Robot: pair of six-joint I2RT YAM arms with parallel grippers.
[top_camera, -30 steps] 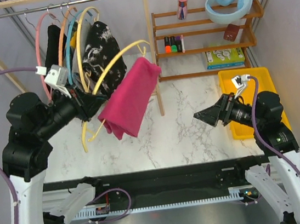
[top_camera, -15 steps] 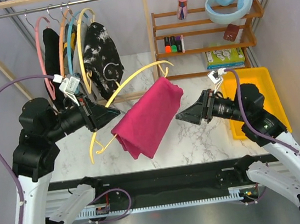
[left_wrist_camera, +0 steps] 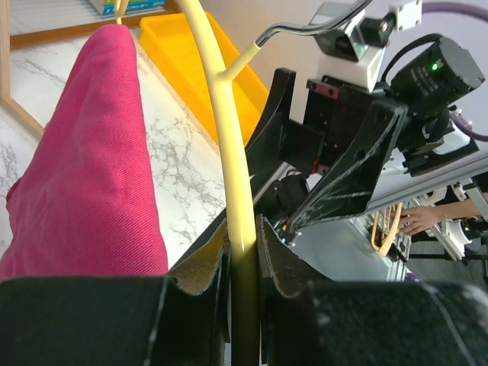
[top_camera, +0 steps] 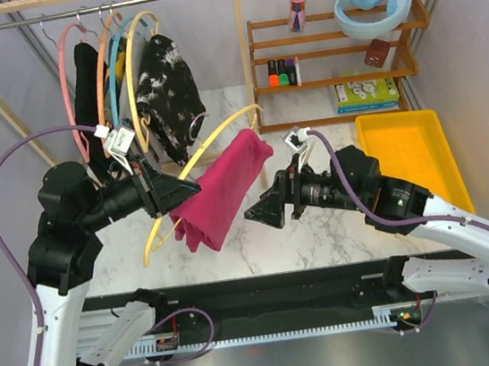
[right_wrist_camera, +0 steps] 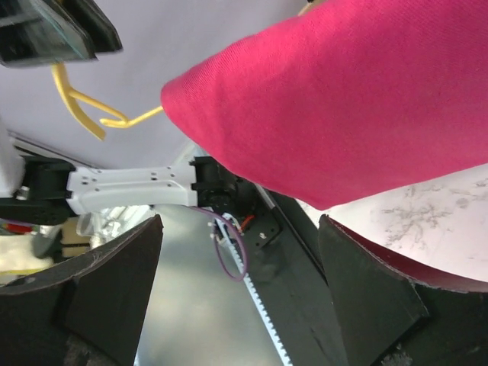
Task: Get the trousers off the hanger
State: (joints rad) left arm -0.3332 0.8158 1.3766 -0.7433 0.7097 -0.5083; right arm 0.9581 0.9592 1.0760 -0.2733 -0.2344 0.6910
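Note:
The magenta-pink trousers (top_camera: 223, 190) hang folded over the bar of the pale-yellow hanger (top_camera: 220, 132), held in the air over the table. My left gripper (top_camera: 187, 190) is shut on the hanger's yellow arm (left_wrist_camera: 232, 152); the trousers (left_wrist_camera: 84, 183) hang just right of the jaws. My right gripper (top_camera: 257, 213) is open and empty, its tips just right of the trousers' lower edge, apart from the cloth. In the right wrist view the trousers (right_wrist_camera: 366, 99) fill the top, above the wide-open fingers (right_wrist_camera: 366, 282).
A wooden rack at the back left holds pink, orange, blue and yellow hangers with a black garment (top_camera: 85, 78) and a mottled garment (top_camera: 165, 90). A wooden shelf (top_camera: 333, 36) stands at the back right, a yellow tray (top_camera: 408, 157) on the right.
My right arm has reached left toward the trousers, its gripper now close under their right edge. The left gripper has swung the hanger and trousers slightly right and toward the front.

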